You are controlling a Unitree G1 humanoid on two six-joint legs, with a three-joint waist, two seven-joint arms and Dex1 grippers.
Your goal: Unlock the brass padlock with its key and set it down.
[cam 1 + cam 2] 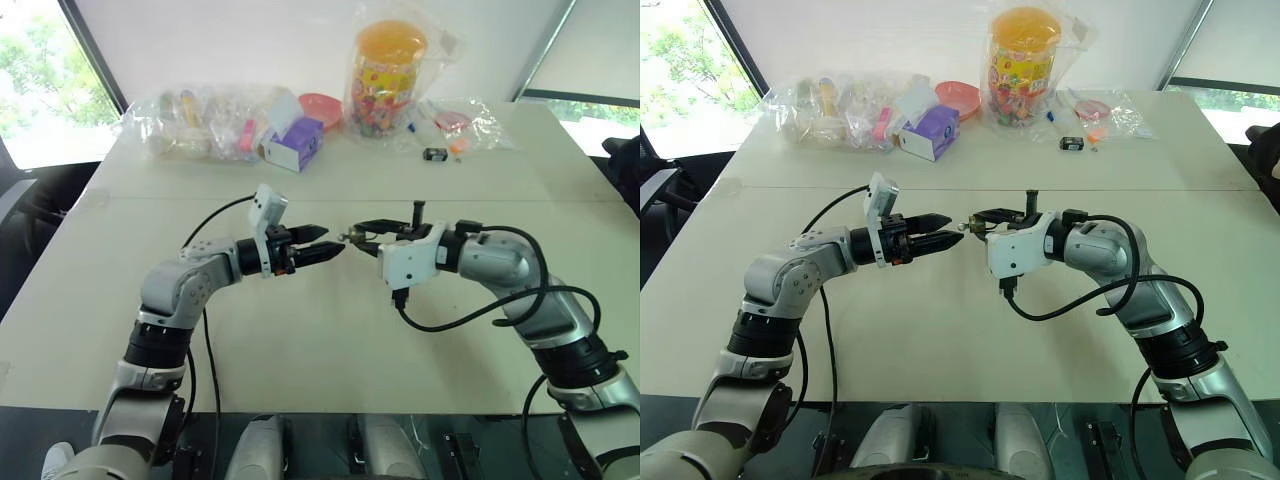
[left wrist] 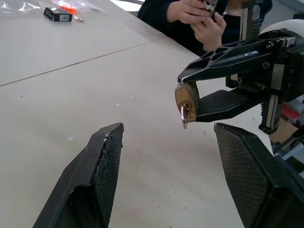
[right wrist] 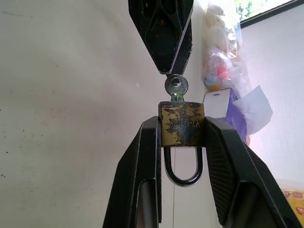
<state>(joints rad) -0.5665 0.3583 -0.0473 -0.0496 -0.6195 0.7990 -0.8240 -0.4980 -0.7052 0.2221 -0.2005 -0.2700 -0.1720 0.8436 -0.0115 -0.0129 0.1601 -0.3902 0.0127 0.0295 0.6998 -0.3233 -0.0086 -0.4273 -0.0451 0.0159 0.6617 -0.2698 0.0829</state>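
The right gripper [image 3: 183, 130] clamps the padlock [image 3: 182, 126] by its two side faces, one black finger pad on each side, above the table [image 1: 330, 340] and clear of it. The brass body sits between the fingertips; its silvery shackle [image 3: 183, 167] hangs back into the gap between the fingers, toward the wrist, and looks seated in the body on both legs. The key [image 3: 176, 88] stands in the keyhole on the face of the padlock away from the shackle, its round bow sticking out toward the other arm.

The left gripper [image 2: 166, 142] faces the right one tip to tip over the middle of the table. In its own wrist view its jaws stand wide apart with nothing between them, and the padlock with the key lies a little ahead of the fingertips. In the right wrist view the left gripper's tip reaches the key's bow, either touching it or just short of it; which of the two cannot be told.

Along the far edge of the table lie clear bags of small items [image 1: 200, 120], a purple box [image 1: 295, 145], a tall jar with a yellow lid [image 1: 388, 75] and a small black gadget [image 1: 435, 154]. A person's hands [image 2: 202, 19] show beyond the table in the left wrist view.
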